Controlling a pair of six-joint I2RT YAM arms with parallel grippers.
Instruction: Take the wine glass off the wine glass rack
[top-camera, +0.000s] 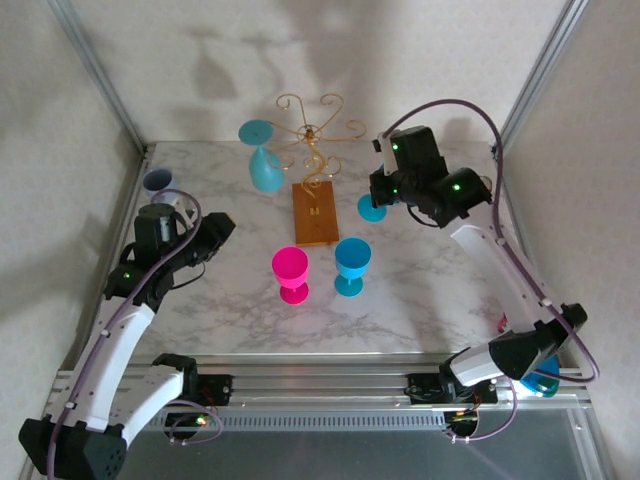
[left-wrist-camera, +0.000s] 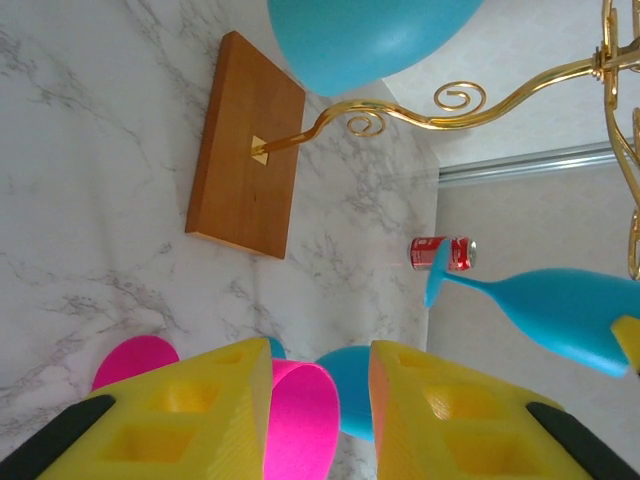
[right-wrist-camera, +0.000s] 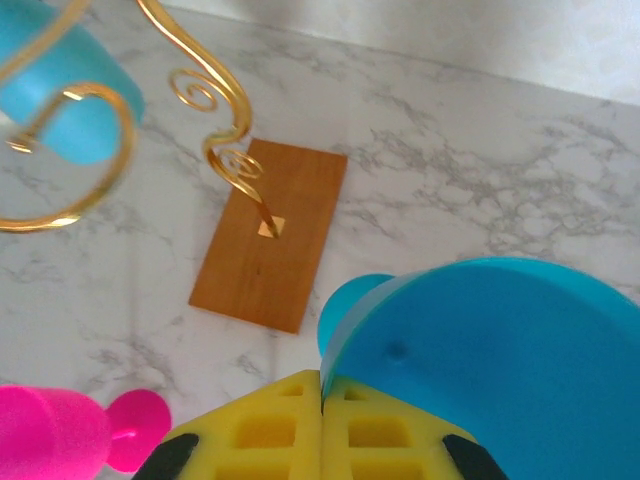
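The gold wire wine glass rack (top-camera: 312, 130) stands on its wooden base (top-camera: 315, 213) at the back centre. One blue wine glass (top-camera: 262, 160) hangs upside down from a left arm of the rack. Just right of the base, my right gripper (top-camera: 387, 195) is shut on the bowl wall of a second blue wine glass (right-wrist-camera: 500, 350), off the rack with its foot (top-camera: 372, 208) pointing down. The fingers (right-wrist-camera: 290, 430) meet at the rim. My left gripper (left-wrist-camera: 320, 350) is open and holds nothing, left of the rack.
A pink glass (top-camera: 291, 272) and a blue glass (top-camera: 352, 265) stand upright in front of the base. A grey-blue cup (top-camera: 158, 182) sits at the far left. A red can (left-wrist-camera: 442, 252) stands by the right wall. Metal frame posts line both sides.
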